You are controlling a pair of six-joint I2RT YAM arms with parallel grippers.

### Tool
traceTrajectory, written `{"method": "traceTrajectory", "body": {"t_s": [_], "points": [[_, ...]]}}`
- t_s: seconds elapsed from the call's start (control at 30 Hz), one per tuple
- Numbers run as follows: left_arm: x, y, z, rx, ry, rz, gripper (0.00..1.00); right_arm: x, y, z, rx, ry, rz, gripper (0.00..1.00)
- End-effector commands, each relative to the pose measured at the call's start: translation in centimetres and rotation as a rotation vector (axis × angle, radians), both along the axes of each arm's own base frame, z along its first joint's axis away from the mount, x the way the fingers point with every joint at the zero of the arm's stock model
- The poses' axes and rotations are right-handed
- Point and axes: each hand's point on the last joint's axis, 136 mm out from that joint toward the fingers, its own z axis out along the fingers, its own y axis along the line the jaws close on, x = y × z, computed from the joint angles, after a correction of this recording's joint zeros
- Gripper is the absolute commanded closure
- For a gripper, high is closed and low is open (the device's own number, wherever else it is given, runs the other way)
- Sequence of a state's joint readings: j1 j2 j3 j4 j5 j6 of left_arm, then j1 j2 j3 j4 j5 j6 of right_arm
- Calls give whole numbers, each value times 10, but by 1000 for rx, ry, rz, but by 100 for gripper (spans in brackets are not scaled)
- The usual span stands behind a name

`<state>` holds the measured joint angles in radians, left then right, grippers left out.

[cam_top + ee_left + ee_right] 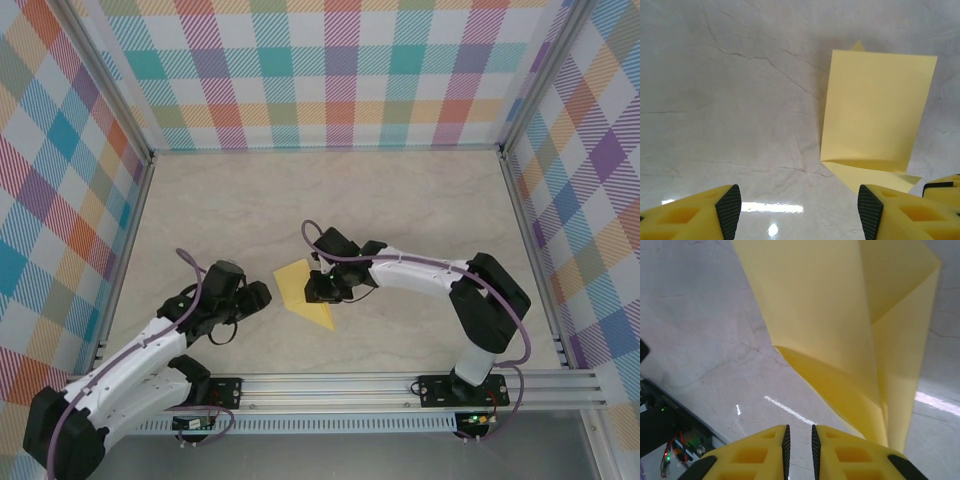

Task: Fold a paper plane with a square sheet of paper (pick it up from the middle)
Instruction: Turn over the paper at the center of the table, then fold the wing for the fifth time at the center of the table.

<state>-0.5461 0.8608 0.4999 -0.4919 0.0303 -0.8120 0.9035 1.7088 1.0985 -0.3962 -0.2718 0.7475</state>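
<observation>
While the table (400, 200) gives wide pale ground up to the checked walls (330, 80) at the top and sides of the overhead frame, the work sits low in the centre, not far above the metal rail (400, 385).

The sheet (295, 280) is there, partly folded. In the left wrist view the sheet (875, 110) stands nearly upright at the right of the frame, with a lower flap flat on the table. I judge that it is raised this way so that one half can be laid over the other for the middle crease. In the right wrist view the sheet (820, 315) rises from the lower right to the top. Its edge runs down beside the outer side of one finger, so it may lean on that finger.

The right gripper (322, 288) is against the sheet's right side. Its fingers (785, 445) are almost closed, with a thin slit between them, and I see no paper inside it.

The left gripper (258, 296) is moving, just left of the sheet. Its pads (729, 210) are wide apart and hold nothing. I think it is ready to press or catch the standing half.

Free room is mainly toward the top of the overhead frame. The rail below is near.
</observation>
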Motion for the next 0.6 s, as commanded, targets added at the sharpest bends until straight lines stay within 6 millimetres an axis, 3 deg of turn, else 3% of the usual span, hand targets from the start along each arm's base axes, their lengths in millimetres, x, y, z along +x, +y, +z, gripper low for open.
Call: {"method": "traceTrajectory", "body": {"t_s": [0.0, 0.57], "points": [[11, -21, 8, -74, -11, -67, 34, 2, 21, 16, 149, -10, 40, 79], [31, -55, -14, -102, 104, -148, 29, 27, -13, -53, 183, 125, -97, 79]]}}
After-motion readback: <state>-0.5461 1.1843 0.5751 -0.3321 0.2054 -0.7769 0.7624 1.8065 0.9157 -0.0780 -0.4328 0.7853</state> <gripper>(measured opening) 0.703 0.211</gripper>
